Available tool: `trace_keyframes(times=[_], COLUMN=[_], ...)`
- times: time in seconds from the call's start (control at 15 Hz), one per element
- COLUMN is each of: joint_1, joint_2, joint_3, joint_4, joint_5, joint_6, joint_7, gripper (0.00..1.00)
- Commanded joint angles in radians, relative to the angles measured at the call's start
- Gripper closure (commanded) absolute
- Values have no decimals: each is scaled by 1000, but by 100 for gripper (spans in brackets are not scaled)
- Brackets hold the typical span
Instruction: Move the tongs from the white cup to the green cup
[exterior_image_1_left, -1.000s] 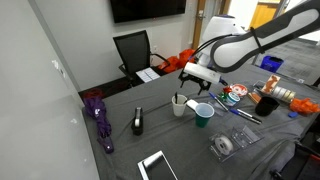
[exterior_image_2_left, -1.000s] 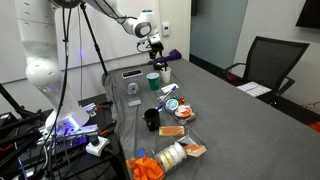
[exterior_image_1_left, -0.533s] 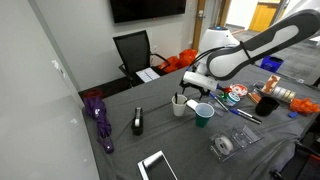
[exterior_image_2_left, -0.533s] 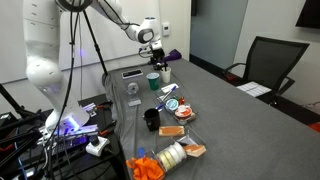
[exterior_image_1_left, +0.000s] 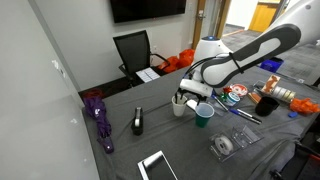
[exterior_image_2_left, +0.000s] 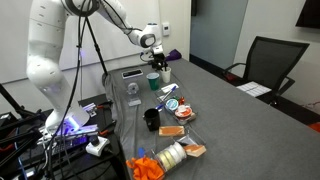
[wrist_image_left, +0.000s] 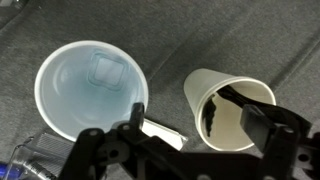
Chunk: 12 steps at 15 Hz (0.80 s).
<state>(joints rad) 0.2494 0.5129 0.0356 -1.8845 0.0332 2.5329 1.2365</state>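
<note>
The white cup (exterior_image_1_left: 179, 107) stands beside the green cup (exterior_image_1_left: 203, 116) on the grey table; both also show in an exterior view, white (exterior_image_2_left: 166, 73) and green (exterior_image_2_left: 153, 80). In the wrist view the green cup (wrist_image_left: 90, 88) shows its pale inside at left, and the white cup (wrist_image_left: 232, 100) at right holds the dark tongs (wrist_image_left: 213, 118). My gripper (wrist_image_left: 197, 130) is open just above the white cup, one finger over its far rim, the other between the cups. It shows in both exterior views (exterior_image_1_left: 191, 93) (exterior_image_2_left: 156, 58).
A squat black gadget (exterior_image_1_left: 137, 122), a purple folded object (exterior_image_1_left: 97, 116), a clear tape roll (exterior_image_1_left: 224, 146) and a tablet (exterior_image_1_left: 157, 165) lie on the table. A colourful tin (exterior_image_1_left: 235, 95), blue pens (exterior_image_1_left: 245, 113) and a dark cup (exterior_image_1_left: 266, 103) sit beyond the green cup.
My gripper has come down and slightly sideways towards the white cup, ending just above its rim. The cups and tongs have not moved.
</note>
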Motion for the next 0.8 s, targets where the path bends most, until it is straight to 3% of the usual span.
trace_keyframes(times=[0.0,0.67,0.73], joint_1=[20,22,22], joint_2=[36,62,60], joint_3=[-20,-30,-31], joint_4=[23,26,24], joint_5=[0,12,12], joint_6=[49,130,134], joint_7=[11,4,3], gripper=[26,97,99])
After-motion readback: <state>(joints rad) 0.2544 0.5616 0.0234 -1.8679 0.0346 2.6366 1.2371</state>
